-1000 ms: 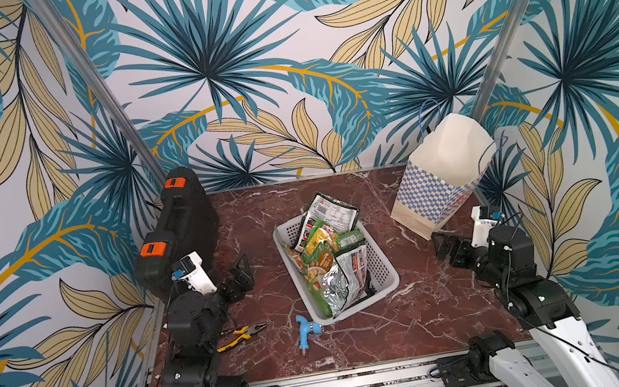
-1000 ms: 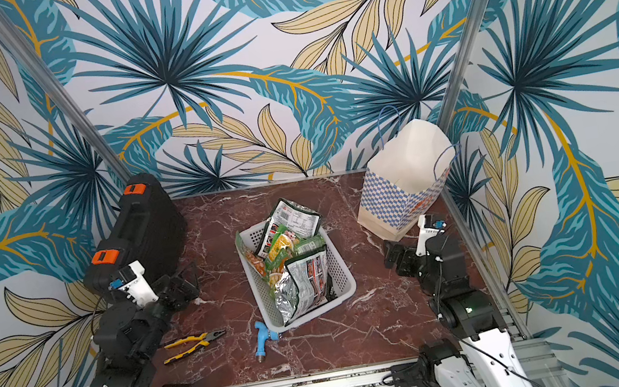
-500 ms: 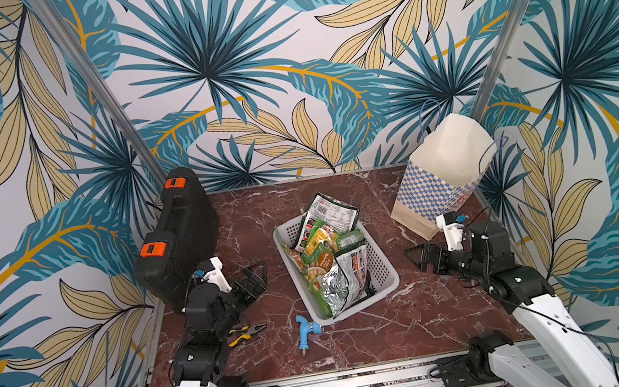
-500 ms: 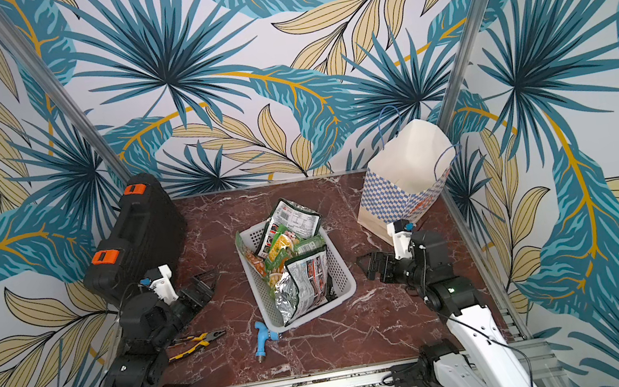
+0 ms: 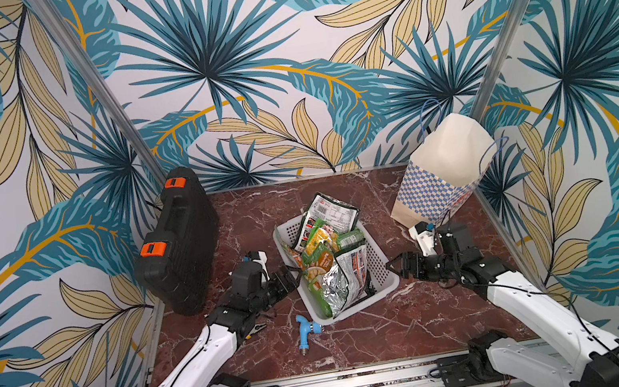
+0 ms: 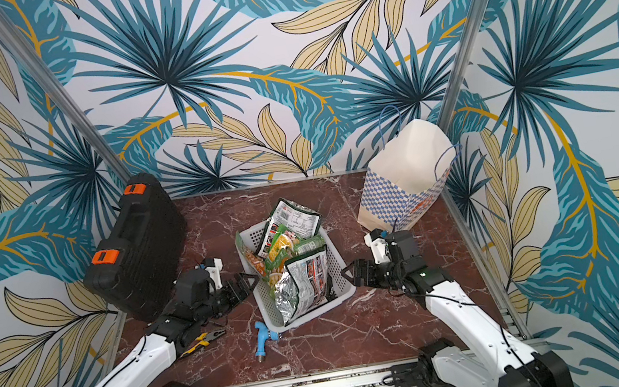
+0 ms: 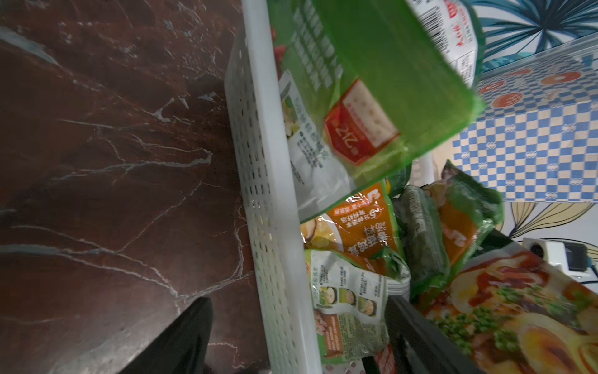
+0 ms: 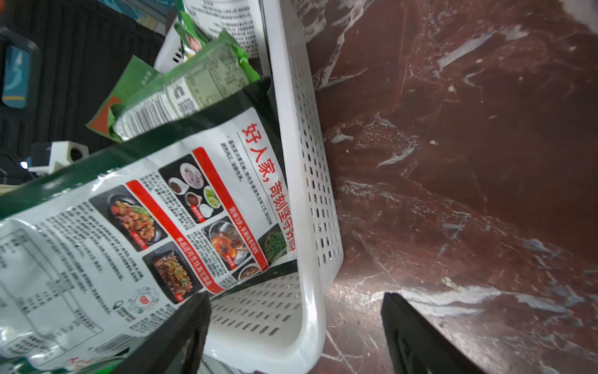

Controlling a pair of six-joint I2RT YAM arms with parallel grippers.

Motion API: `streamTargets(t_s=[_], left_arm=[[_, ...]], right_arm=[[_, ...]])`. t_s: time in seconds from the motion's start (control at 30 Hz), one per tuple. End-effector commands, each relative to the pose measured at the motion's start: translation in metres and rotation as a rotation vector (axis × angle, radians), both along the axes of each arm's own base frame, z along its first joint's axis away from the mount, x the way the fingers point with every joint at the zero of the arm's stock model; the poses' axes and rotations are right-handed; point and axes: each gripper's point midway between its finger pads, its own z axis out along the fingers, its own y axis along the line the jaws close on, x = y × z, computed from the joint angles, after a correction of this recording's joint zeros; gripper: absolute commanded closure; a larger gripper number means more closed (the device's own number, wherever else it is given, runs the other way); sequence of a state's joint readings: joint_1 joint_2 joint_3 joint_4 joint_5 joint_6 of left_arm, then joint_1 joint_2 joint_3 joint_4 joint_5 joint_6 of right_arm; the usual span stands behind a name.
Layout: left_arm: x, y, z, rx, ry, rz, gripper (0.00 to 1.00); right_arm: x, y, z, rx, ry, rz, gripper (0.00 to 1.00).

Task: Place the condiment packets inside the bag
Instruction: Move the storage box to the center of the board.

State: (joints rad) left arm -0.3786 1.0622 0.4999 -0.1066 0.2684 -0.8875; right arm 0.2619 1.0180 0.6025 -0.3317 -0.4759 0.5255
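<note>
While none of the condiment packets (image 5: 329,261) is out of the white basket (image 5: 376,260) yet, I'd read this step as the first grab. The left claw (image 5: 290,279) and right claw (image 5: 393,267) face each other with the basket between them, tips at its long walls. Both stand apart, nothing clamped. Left wrist view: one finger (image 7: 181,340) over bare surface (image 7: 113,162), its partner inside over the heap, wall between them. Right wrist view mirrors that: one finger (image 8: 174,333) over the big silver packet (image 8: 155,210), the other outside. So closing from here would pinch basket wall, maybe plus a packet edge. If the plan is single packets, shift each claw inward past the rim first and bite a free crinkled edge, not the flat face. Foil looks slippery, and stacked sachets will likely drag neighbours out. The silver packet just ahead of the right claw stands proud, so it's probably the easy pick. The bag (image 5: 429,192) sits behind and outboard of the right claw, well apart from the left claw, leaning into the corner. Can't tell how wide its mouth is, so I'd keep one claw free to steady it. The blue tap fitting (image 5: 303,330) lies on the near side of the left claw, just beside the basket corner; leave it alone.
</note>
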Motion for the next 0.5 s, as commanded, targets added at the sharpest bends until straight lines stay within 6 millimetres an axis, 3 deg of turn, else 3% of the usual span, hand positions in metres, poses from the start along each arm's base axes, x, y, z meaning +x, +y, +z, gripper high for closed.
streamTargets(t_s=[0.0,0.2,0.47], left_arm=[[0.033,-0.003,0.033,0.008,-0.117,0.034,0.28],[0.075,0.012,0.036,0.090,-0.118,0.095,0.45],[0.130,0.052,0.035,0.091,-0.113,0.170,0.46]], right_arm=[[0.003,0.013,-0.012,-0.025,-0.003,0.012,0.15],[0.016,0.048,-0.017,0.012,-0.015,0.043,0.27],[0.056,0.102,-0.004,0.066,-0.058,0.041,0.41]])
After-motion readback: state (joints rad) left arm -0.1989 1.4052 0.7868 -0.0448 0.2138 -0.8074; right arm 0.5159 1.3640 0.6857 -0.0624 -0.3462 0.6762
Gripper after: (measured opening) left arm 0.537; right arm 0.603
